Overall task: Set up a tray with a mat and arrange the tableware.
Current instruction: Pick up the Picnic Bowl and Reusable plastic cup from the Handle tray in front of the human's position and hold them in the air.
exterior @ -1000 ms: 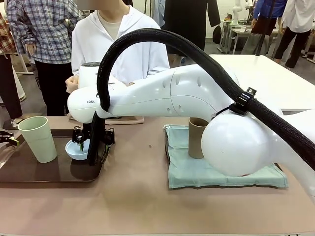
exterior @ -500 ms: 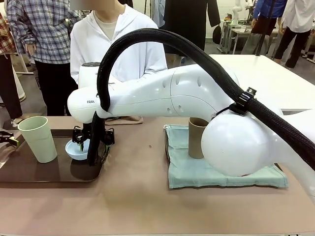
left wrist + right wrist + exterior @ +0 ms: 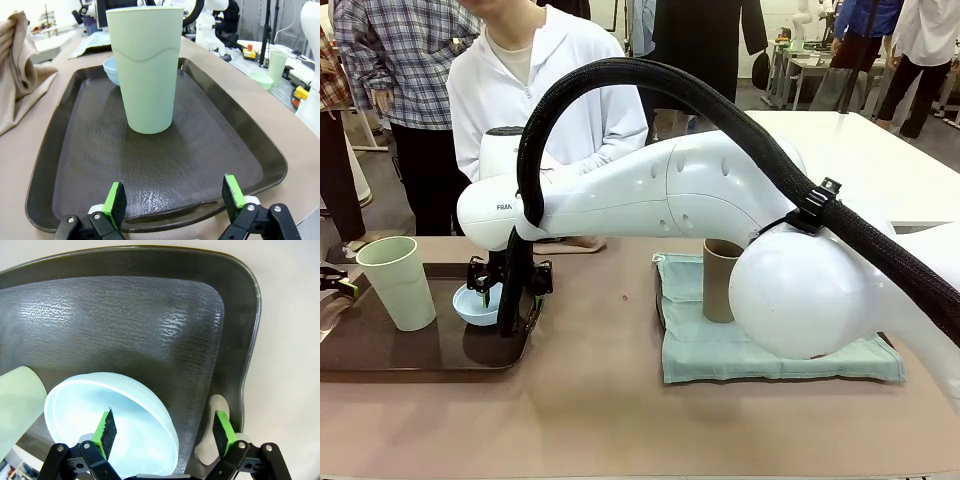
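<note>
Placing the light blue bowl point(image 3: 85, 405) on the tray point(image 3: 150, 315): my right gripper point(image 3: 164, 426) straddles the bowl's rim, jaws wide. Next, I judge, lift straight clear.

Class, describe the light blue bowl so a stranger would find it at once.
Find the dark tray on the left of the table. Two things stand on it: a tall pale green cup and, to its right, the light blue bowl. It is the low, round, blue one.
</note>
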Robot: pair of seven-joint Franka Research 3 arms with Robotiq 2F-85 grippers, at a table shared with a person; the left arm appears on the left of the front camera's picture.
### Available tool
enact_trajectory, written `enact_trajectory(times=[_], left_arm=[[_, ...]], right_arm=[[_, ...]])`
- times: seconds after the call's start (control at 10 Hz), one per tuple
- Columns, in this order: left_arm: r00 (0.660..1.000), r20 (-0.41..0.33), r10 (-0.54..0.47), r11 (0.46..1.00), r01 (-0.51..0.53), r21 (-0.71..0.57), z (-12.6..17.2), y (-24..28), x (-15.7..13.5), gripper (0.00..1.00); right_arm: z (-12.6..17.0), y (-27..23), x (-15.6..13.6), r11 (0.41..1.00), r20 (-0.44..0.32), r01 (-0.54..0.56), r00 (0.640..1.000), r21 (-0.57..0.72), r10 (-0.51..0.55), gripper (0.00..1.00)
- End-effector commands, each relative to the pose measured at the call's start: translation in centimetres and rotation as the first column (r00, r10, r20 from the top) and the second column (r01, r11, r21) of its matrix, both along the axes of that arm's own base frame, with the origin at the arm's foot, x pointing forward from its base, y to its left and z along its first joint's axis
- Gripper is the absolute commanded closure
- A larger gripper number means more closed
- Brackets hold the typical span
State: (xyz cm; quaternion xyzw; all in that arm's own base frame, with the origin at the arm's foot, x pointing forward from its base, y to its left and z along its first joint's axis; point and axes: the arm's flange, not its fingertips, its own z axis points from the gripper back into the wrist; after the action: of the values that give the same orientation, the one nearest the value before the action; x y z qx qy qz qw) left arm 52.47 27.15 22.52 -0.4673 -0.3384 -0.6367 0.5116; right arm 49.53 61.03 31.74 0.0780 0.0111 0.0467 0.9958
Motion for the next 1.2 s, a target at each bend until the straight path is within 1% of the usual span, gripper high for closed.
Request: enact_trajectory(times=[0.0, 0.5, 0.6, 0.8, 0.9, 1.1], left_arm=[[1.0, 0.004, 0.009, 1.0, -0.009, 0.006, 0.0, 0.1, 0.0, 0.0], [1.0, 0.0, 0.0, 1.0, 0.0, 0.0, 0.0, 0.0, 0.0, 0.0], [0.999, 0.051, 0.004, 1.0, -0.005, 0.023, 2.2, -0.6, -1.2, 0.0], [0.992, 0.126, -0.006, 0.997, -0.003, 0.074, 5.9, -1.4, -3.1, 0.0], [0.988, 0.151, -0.012, 0.996, -0.001, 0.088, 7.2, -1.8, -3.8, 0.0], [0.985, 0.17, -0.042, 0.994, 0.024, 0.109, 9.3, -2.7, -5.4, 0.0]], right_arm=[[0.1, -0.1, 0.0, 1.0, 0.002, 0.001, 1.0, -0.003, -0.001, 0.0], [0.1, -0.1, 0.0, 1.0, 0.002, 0.001, 1.0, -0.003, -0.001, 0.0], [0.1, -0.1, 0.0, 1.0, 0.002, 0.001, 1.0, -0.003, -0.001, 0.0], [0.1, -0.1, 0.0, 1.0, 0.002, 0.001, 1.0, -0.003, -0.001, 0.0], [0.1, -0.1, 0.0, 1.0, 0.002, 0.001, 1.0, -0.003, -0.001, 0.0], [0.1, -0.1, 0.0, 1.0, 0.002, 0.001, 1.0, -0.003, -0.001, 0.0]])
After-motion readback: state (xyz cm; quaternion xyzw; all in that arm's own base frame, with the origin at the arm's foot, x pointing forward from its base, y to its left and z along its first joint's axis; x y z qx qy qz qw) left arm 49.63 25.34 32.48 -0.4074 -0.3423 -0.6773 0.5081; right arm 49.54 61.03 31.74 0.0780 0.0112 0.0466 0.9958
